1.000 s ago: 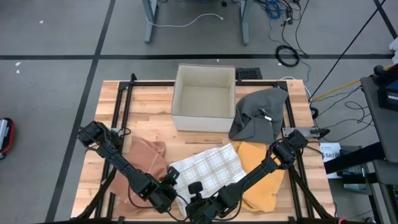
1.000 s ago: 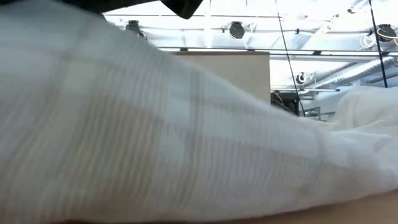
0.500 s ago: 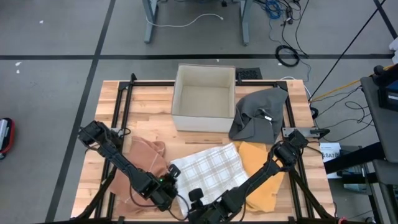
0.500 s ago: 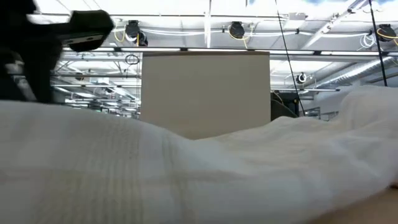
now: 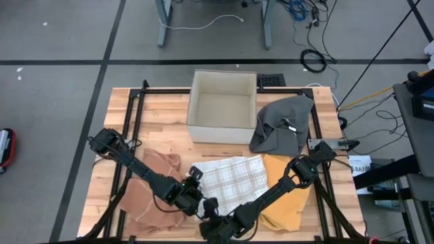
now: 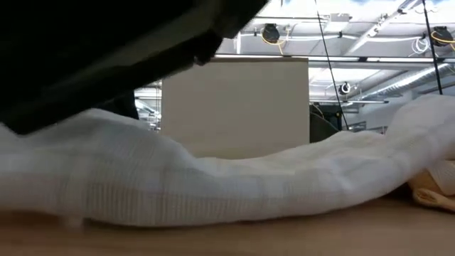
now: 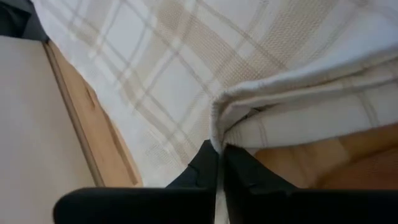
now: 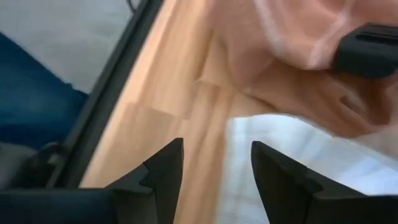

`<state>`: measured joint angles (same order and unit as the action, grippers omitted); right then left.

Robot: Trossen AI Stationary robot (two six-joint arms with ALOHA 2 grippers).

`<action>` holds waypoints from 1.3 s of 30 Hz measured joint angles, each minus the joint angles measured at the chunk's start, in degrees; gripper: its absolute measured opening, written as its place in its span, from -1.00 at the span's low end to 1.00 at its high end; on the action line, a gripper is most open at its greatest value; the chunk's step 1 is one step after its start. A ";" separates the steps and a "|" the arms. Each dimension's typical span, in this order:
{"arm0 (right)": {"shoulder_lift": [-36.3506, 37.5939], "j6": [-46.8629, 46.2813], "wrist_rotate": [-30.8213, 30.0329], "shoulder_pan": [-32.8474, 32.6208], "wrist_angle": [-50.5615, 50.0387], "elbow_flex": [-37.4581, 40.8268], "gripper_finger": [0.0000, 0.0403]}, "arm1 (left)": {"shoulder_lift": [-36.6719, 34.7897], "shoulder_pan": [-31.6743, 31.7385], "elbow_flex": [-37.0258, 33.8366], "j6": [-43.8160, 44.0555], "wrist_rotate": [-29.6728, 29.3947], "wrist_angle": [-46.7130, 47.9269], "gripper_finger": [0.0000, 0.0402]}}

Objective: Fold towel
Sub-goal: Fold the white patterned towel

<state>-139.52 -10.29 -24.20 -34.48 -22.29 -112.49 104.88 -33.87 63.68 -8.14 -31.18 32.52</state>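
Observation:
The white plaid towel lies on the wooden table, bunched into a low ridge in the low view. My left gripper is at the towel's left edge and shut on it. My right gripper stands open just near of the towel's near left corner. Bare wood and a bit of white towel show past its fingers, with nothing between them. My left gripper pinches a folded-over edge of the towel at its left side between the two fingers; at least two layers show there. The fingers come slanting down from the table's left. The held fold is raised a little above the wood, and the remaining cloth lies on the table.
An orange-brown cloth lies left of the towel, a yellow cloth right of it and a grey cloth at the far right. An open beige box stands behind the towel. Black rails frame the tabletop.
My left gripper has gone toward the table's far edge and a little toward the right edge, taking the towel's left edge along, so the towel is narrower. In the low view the towel has sunk from filling the picture to a low ridge on the table. My right gripper has come down.

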 joint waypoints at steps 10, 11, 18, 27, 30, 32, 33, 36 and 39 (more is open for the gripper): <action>-1.45 2.11 -4.40 1.20 -0.71 0.16 -0.18 | 0.00 0.32 -0.02 -0.25 2.47 0.82 -0.97; -2.15 1.72 -4.08 1.20 -0.39 0.14 -0.18 | 0.00 0.32 -0.02 -0.19 2.49 0.98 -0.97; -3.82 0.02 -3.36 1.20 1.14 0.03 -0.25 | 0.00 0.38 0.00 0.06 2.47 2.55 -0.97; -3.91 1.76 -0.23 1.57 1.58 0.03 -0.95 | 0.00 0.51 0.04 0.03 2.46 4.44 -0.97; -3.98 3.53 0.16 1.57 4.79 0.16 -0.97 | 0.00 0.33 0.04 0.25 2.34 8.85 -0.97; -3.98 4.81 -0.49 1.55 7.28 0.20 -0.99 | 0.00 0.01 0.06 0.82 2.08 11.81 -0.97; -3.86 5.32 -1.81 1.37 8.02 -0.08 -0.99 | -0.03 -0.27 0.08 1.16 2.05 12.70 -0.97; -3.43 6.55 -7.67 0.58 8.85 -1.94 -0.99 | -0.25 -1.25 0.09 1.38 1.96 15.09 -0.97; -2.89 6.66 -12.08 -0.12 9.00 -3.43 -1.00 | -1.64 -2.23 0.10 1.44 -0.09 15.86 -0.97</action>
<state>-142.42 -3.63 -36.27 -34.60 -13.29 -115.92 103.24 -36.10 63.78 -6.70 -31.27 48.38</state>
